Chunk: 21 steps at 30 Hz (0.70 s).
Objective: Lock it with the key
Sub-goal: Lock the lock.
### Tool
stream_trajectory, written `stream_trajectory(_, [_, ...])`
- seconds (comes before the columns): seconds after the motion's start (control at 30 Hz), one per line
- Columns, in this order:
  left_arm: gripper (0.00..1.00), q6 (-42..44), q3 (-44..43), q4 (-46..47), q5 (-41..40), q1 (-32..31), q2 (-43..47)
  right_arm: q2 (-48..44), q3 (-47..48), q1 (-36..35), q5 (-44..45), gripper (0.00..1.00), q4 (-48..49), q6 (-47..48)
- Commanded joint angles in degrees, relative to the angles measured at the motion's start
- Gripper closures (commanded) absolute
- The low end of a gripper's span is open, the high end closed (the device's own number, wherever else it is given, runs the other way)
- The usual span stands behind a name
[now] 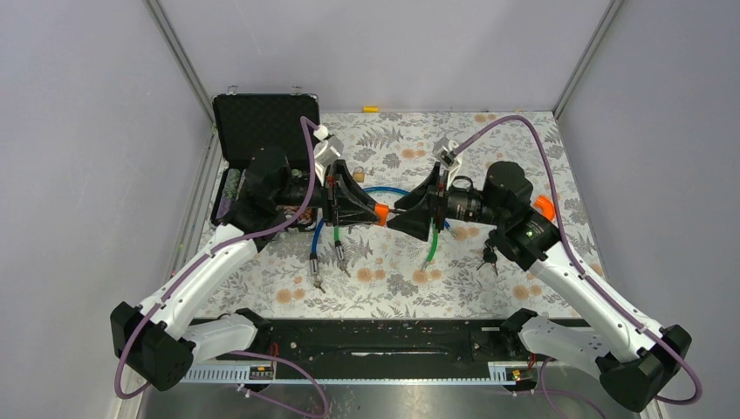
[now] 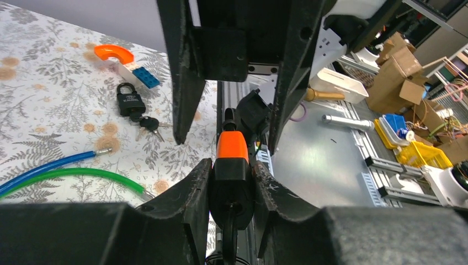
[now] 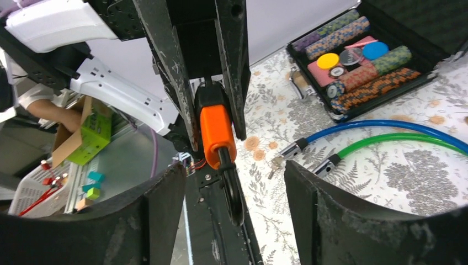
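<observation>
Left hand (image 2: 230, 165) closed tight on orange padlock (image 3: 215, 130), held aloft above surface (image 1: 393, 279) between both arms. Right hand (image 3: 233, 170) spread wide, fingers flanking padlock without contact. Black padlock (image 2: 129, 99) with keys (image 2: 149, 124) lying on surface near right arm.

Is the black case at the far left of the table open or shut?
Open: the black case is swung wide, and the poker chips inside it show.

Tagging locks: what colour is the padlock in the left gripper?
The padlock is orange; it shows best in the right wrist view.
</observation>
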<state>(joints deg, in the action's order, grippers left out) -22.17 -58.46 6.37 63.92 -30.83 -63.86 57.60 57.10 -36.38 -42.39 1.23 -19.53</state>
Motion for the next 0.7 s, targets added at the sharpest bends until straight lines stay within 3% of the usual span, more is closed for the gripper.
stream_trajectory(0.0, [1.00,-3.7,-0.6,7.3,-3.7,0.4,1.6,-4.6,-1.9,-0.1,5.9,0.26,4.7,-0.8])
stream_trajectory(0.27, [1.00,-4.9,-2.1,7.0,-2.4,0.6,2.0,-8.5,-6.3,0.0,4.5,0.38,10.1,-5.6])
stream_trajectory(0.43, [1.00,-13.0,-0.4,17.9,1.0,0.6,1.6,-7.3,-5.1,0.0,0.8,0.58,12.4,-8.8])
stream_trajectory(0.6, [1.00,-15.2,-0.1,19.8,1.7,0.6,1.1,-5.9,-5.3,0.0,1.4,0.98,14.2,-10.2])
stream_trajectory(0.67, [1.00,-15.4,0.3,19.5,1.7,0.4,1.1,-5.4,-5.4,0.0,1.7,1.00,15.5,-10.7])
